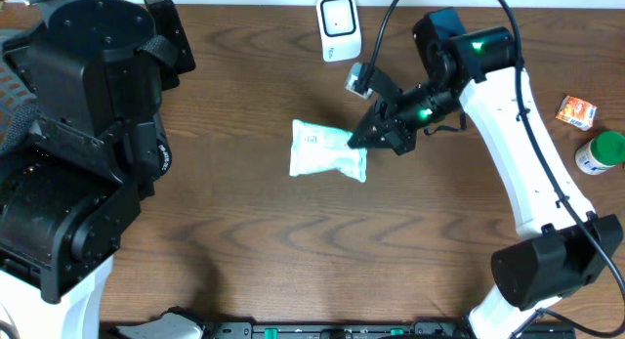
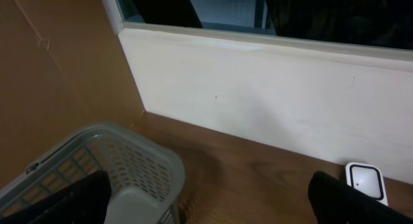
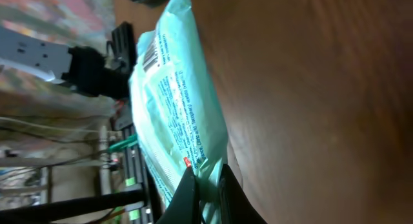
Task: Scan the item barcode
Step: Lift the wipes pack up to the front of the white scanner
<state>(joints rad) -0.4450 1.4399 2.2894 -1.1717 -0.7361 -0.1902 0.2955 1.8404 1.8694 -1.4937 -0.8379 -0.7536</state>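
Plainly rt hand [image 1: 359, 139] pinches pkt [image 1: 322, 151] edge.

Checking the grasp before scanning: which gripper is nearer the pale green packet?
Right. The right gripper pinches the packet edge; the left gripper hangs far left, by the basket.

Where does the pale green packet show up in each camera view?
Overhead: pale green packet at picture centre, right pincer shut on its right edge.
Left wrist: not in it.
Right wrist: left-centre, running top to bottom.
Shared landmark: white scanner, overhead top centre, left wrist bottom right.
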